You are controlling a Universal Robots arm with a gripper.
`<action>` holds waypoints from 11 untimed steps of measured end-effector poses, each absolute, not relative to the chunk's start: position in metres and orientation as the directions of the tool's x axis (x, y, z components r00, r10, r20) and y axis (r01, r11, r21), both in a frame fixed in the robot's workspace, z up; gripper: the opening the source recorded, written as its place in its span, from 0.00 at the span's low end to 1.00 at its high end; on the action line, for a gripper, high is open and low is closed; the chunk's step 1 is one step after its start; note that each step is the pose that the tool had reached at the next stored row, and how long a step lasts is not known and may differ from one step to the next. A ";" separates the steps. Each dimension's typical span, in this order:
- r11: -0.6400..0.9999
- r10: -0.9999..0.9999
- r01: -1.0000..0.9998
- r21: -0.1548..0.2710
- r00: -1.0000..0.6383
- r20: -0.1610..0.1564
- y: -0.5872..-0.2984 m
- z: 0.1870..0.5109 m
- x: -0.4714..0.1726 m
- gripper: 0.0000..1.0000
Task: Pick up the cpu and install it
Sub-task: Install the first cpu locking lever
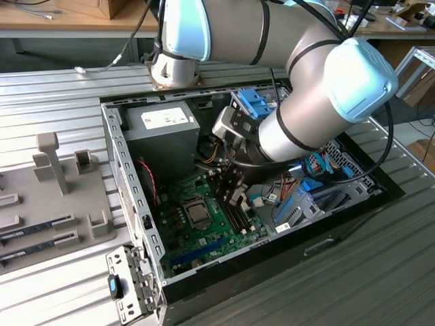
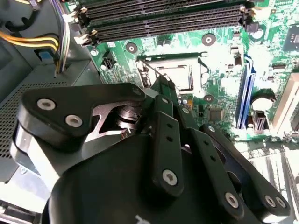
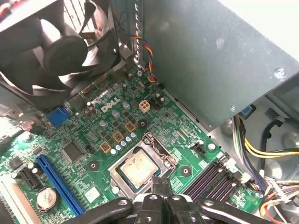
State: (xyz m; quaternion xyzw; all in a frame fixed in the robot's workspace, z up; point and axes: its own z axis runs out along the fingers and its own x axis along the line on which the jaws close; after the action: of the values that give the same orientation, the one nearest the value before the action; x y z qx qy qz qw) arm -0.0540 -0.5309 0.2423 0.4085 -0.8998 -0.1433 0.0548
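The cpu (image 3: 137, 169), a square chip with a silvery lid, lies flat inside the motherboard socket (image 3: 154, 142) of the open computer case (image 1: 122, 170). In the exterior view the cpu (image 1: 199, 214) shows in the middle of the green board. My gripper (image 3: 161, 183) hovers just above the socket's edge beside the cpu, its black fingers (image 3: 156, 186) pressed together with nothing seen between them. In the second wrist view the gripper (image 2: 161, 87) points down at the socket's rim, with the cpu (image 2: 177, 74) just beyond the tips. In the exterior view the gripper (image 1: 233, 198) hangs close to the exterior view's right of the socket.
A grey power supply (image 1: 160, 125) and its yellow cables (image 3: 261, 149) stand close to the socket. A black fan (image 3: 60, 51), the memory slots (image 2: 163, 18) and a blue expansion slot (image 3: 56, 182) surround it. A grey fixture plate (image 1: 54, 190) lies on the table, at the exterior view's left.
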 end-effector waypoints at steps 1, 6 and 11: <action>0.625 -0.751 -0.719 0.303 -0.660 -0.019 -0.531 0.248 -0.054 0.11; 0.625 -0.751 -0.719 0.303 -0.660 -0.018 -0.531 0.258 -0.054 0.11; 0.625 -0.751 -0.729 0.280 -0.659 -0.039 -0.531 0.264 -0.054 0.11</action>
State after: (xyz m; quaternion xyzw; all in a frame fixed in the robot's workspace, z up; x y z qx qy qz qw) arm -0.0543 -0.5309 0.2637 0.4108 -0.9005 -0.1366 0.0408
